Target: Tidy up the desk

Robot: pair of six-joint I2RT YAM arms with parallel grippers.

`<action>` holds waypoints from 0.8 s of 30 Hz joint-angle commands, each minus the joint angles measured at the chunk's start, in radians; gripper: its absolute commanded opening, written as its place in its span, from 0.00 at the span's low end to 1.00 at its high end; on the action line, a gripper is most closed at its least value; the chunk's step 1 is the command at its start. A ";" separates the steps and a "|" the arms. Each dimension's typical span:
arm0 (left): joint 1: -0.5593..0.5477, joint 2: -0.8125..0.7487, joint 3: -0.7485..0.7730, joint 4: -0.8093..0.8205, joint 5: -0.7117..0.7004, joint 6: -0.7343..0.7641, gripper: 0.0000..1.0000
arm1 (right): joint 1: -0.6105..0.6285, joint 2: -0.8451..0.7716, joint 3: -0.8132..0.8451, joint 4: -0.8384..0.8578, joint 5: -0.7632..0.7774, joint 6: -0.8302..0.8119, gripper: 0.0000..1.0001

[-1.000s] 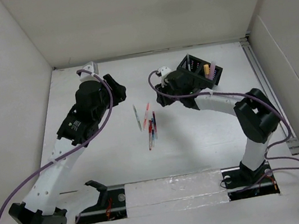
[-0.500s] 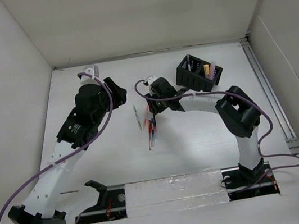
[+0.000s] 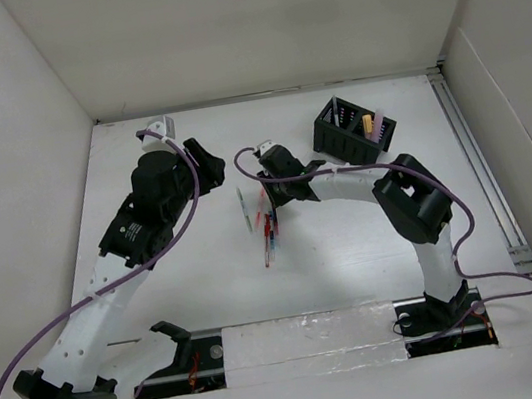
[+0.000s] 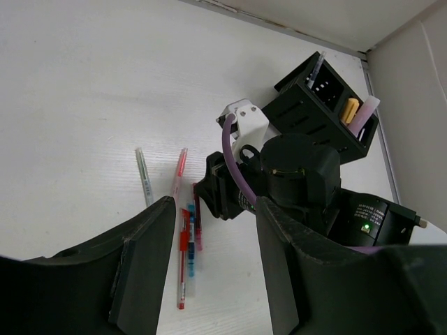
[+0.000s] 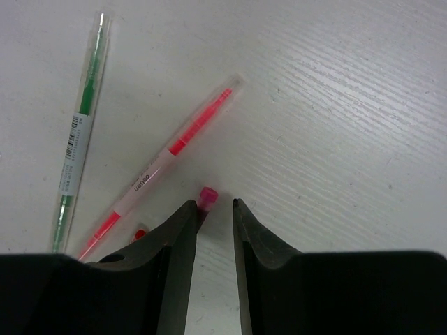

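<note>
R gripper (image 5: pixel 215 204) jaws narrowly apart, straddling pink pen end (image 5: pixel 207 196) on desk (image 5: pixel 335 105); L gripper (image 4: pixel 215 209) jaws wide apart above desk

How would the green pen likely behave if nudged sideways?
The green pen looks slim, round and straight, so it would probably roll on the flat desk. Its clear, plastic-looking barrel suggests it is stiff, light and maybe slippery.

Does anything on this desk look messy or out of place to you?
Yes. Several pens lie loose in the middle of the desk, fanned at different angles and partly overlapping, instead of standing in the black pen holder at the back right. The holder itself sits skewed to the desk's edges.
</note>
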 commanded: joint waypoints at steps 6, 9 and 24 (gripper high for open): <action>0.001 -0.028 0.000 0.035 -0.008 0.020 0.46 | 0.008 0.026 0.024 -0.067 0.047 0.029 0.32; 0.001 -0.029 0.002 0.035 -0.014 0.025 0.46 | 0.017 0.034 0.030 -0.078 0.044 0.027 0.33; 0.001 -0.055 0.051 0.039 -0.057 0.049 0.46 | 0.006 0.047 0.007 -0.094 0.001 0.065 0.08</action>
